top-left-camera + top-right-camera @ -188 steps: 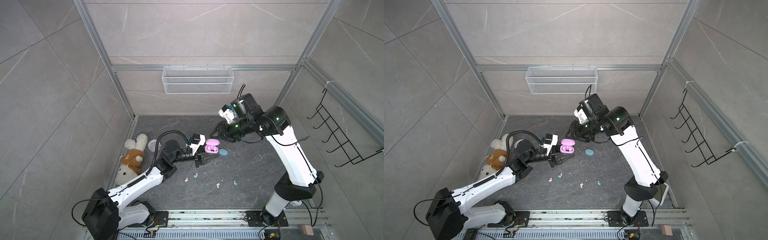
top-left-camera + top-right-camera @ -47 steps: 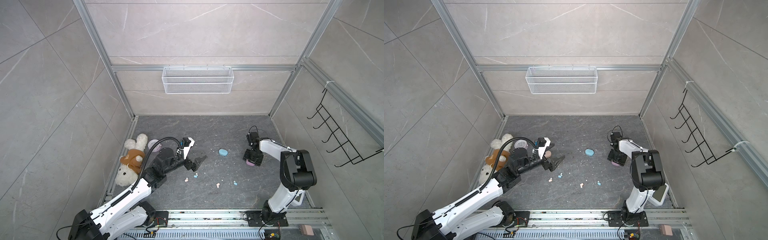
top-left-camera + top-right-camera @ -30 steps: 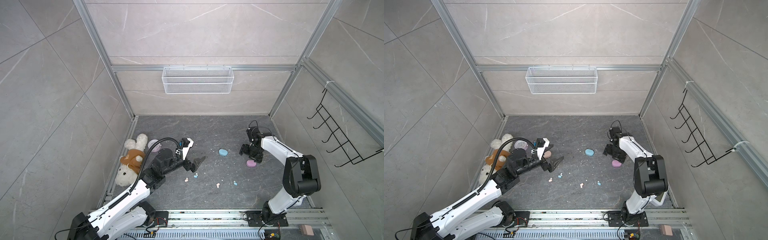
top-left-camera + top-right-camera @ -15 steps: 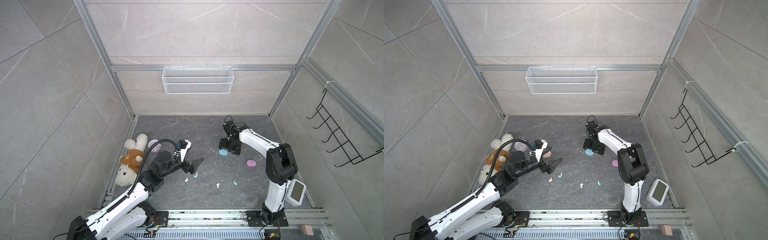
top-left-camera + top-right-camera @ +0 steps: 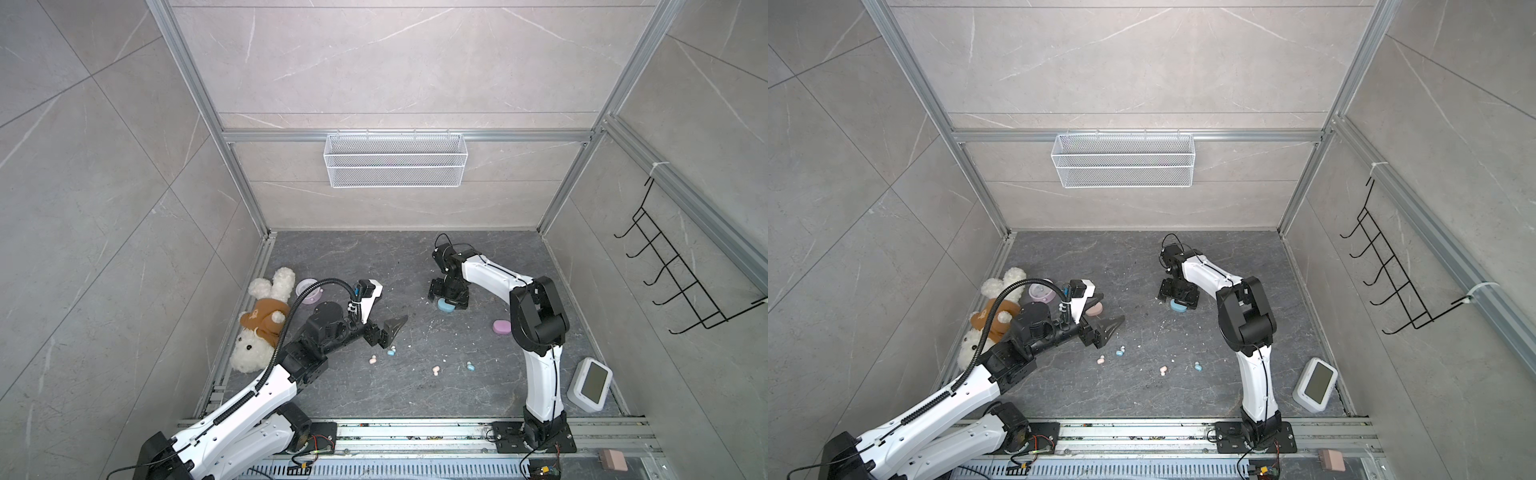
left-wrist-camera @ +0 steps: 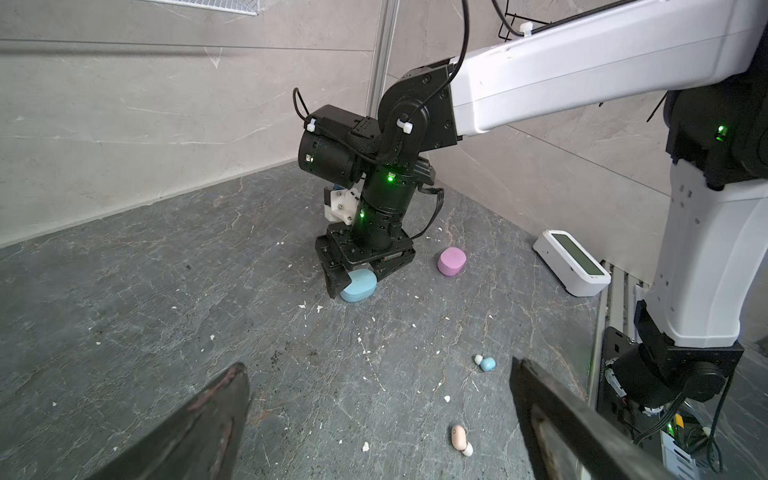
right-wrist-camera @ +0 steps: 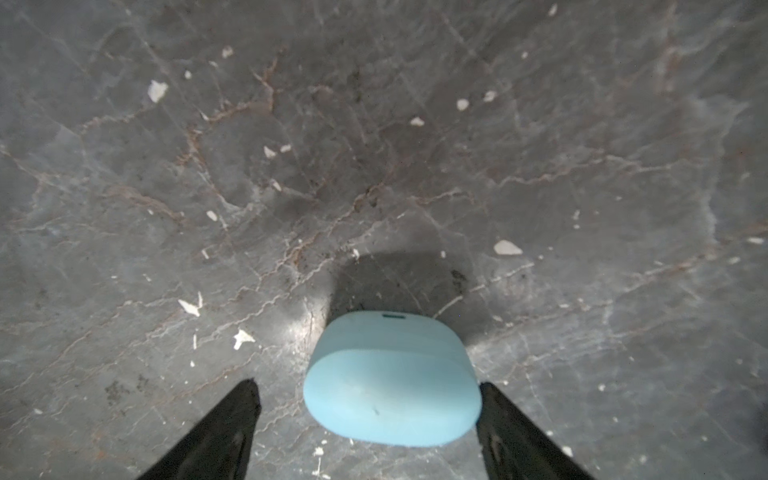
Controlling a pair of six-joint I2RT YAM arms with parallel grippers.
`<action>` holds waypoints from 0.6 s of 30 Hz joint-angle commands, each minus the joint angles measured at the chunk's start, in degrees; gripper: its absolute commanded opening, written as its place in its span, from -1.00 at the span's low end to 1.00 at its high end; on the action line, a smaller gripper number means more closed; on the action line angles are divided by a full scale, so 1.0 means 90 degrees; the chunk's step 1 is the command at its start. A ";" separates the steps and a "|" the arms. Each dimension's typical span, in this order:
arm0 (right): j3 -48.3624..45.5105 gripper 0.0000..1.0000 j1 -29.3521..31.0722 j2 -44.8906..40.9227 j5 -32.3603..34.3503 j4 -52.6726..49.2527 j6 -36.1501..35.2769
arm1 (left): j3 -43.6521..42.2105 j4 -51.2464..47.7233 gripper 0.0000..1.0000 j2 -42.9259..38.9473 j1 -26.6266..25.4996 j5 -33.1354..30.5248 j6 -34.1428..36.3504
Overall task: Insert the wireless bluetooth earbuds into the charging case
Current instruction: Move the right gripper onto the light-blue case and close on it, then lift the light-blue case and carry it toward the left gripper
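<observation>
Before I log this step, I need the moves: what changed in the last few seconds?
The right tool carried the pink case from the middle to the right of the floor, let it go, then swung back over the blue case, open jaws either side of it. The left tool drew back a little, now open and empty. The blue case and loose earbuds stayed put.

Dark grey floor [image 5: 353, 257], pale and rusty veins, white specks. Light blue case [image 7: 390, 390]; pink-lilac case [image 5: 501, 327]. Left peach bud [image 5: 373, 360] and left blue bud [image 5: 390, 353]; right peach bud [image 5: 435, 370] and right blue bud [image 5: 470, 365], all pale-tipped. White plush [image 5: 249, 353], brown jacket. White mesh basket [image 5: 395, 166].
</observation>
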 commanded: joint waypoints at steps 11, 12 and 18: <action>0.0003 0.37 -0.0007 0.0167 0.0050 -0.0055 0.0015 | 0.0112 0.0175 1.00 0.0072 0.0050 -0.0032 -0.0075; 0.0003 0.34 -0.0006 0.0178 0.0040 -0.0053 0.0016 | 0.0112 0.0183 1.00 0.0077 0.0051 -0.0020 -0.0077; -0.0008 0.20 -0.0021 0.0129 0.0001 -0.0039 -0.0021 | 0.0126 0.0145 1.00 0.0067 0.0055 -0.0039 -0.0049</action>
